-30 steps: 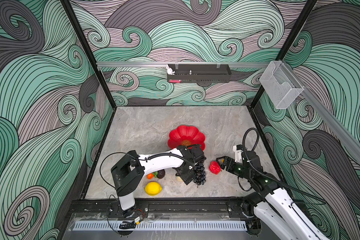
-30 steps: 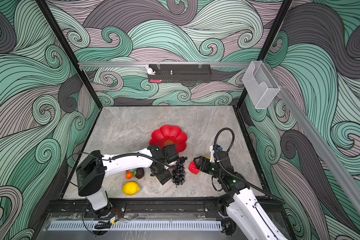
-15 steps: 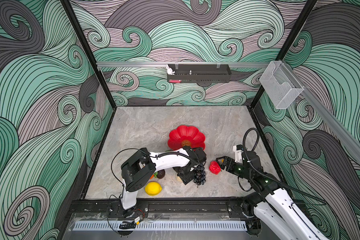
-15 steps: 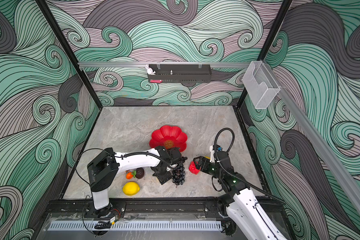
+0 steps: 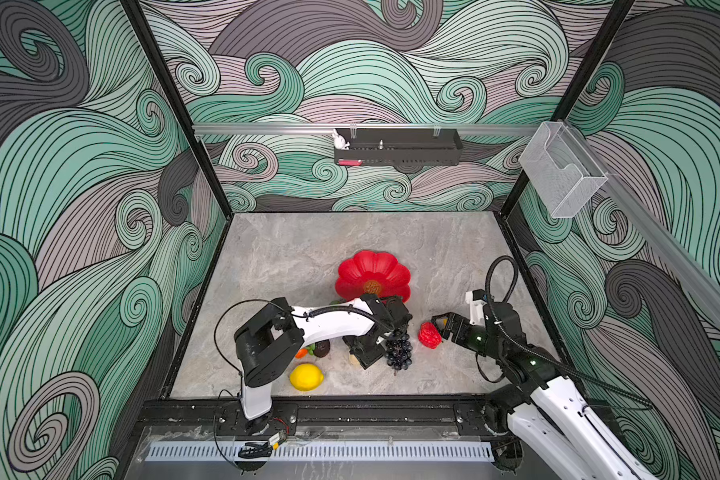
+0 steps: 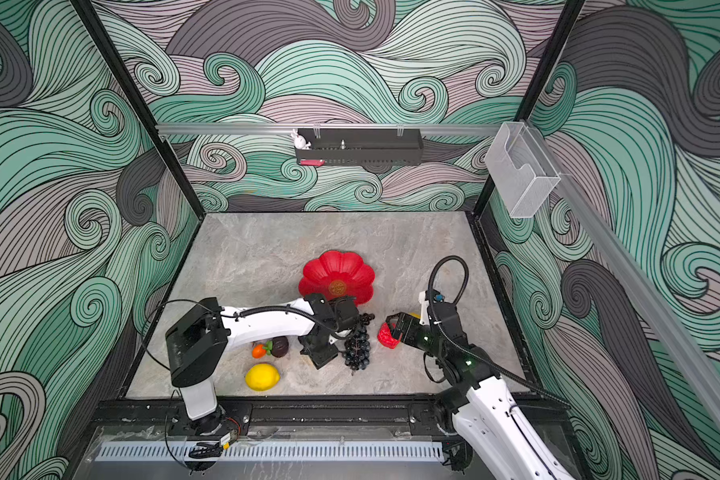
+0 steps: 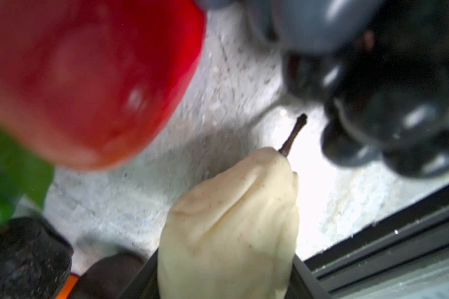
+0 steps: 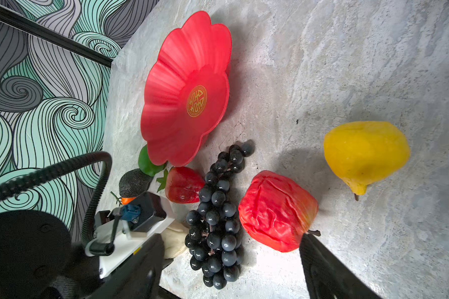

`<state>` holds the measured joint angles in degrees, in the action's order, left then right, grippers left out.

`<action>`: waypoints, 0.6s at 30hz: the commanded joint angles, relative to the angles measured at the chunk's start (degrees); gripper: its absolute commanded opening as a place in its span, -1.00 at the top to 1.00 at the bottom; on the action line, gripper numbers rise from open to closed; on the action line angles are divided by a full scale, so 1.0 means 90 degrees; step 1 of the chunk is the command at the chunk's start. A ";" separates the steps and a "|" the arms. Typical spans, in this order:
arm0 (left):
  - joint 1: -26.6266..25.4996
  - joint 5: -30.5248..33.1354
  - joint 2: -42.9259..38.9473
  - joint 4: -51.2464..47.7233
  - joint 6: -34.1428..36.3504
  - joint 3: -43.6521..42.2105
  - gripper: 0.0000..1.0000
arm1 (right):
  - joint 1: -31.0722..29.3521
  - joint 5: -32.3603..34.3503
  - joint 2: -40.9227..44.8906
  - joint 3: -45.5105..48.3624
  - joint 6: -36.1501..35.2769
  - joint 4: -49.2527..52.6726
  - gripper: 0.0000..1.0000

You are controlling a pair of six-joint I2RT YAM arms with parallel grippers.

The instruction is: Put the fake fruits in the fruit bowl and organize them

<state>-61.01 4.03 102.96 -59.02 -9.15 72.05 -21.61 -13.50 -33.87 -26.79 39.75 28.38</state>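
Left pincer (image 5: 364, 356) straddles the cream pear (image 7: 231, 220) lengthwise, stem ahead, on the near tabletop (image 5: 308, 249); whether it grips, I cannot tell. Fruit bowl (image 5: 352, 270) lies straight beyond. Right pincer (image 5: 439, 329) gapes, empty.

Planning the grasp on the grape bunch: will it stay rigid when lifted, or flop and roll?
Probably floppy: the grape bunch is many separate dark beads on thin stems, lying stretched out on the table. Likely slippery: the beads are glossy and round, so a pinch may slide off. Unlikely to roll as a whole, given its long lumpy shape.
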 commanded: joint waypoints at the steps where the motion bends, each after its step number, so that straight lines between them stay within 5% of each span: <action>1: -0.0076 0.0280 -0.1006 -0.0149 -0.0259 -0.0095 0.10 | -0.0021 -0.0073 0.0033 -0.0314 -0.0117 0.0118 -0.66; 7: -0.0079 0.0693 -0.2712 0.0544 -0.0445 -0.0537 0.12 | -0.0031 -0.0264 0.0033 -0.0625 -0.0130 0.0110 -0.67; 18: -0.0071 0.0298 -0.4391 0.4830 -0.0149 -0.2317 0.11 | -0.0475 -0.1284 0.0033 -0.1388 -0.0094 -0.0285 -0.76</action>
<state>-61.28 8.78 64.25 -30.15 -11.62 52.62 -23.79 -21.91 -33.76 -37.41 39.42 27.42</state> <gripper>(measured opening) 0.592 0.875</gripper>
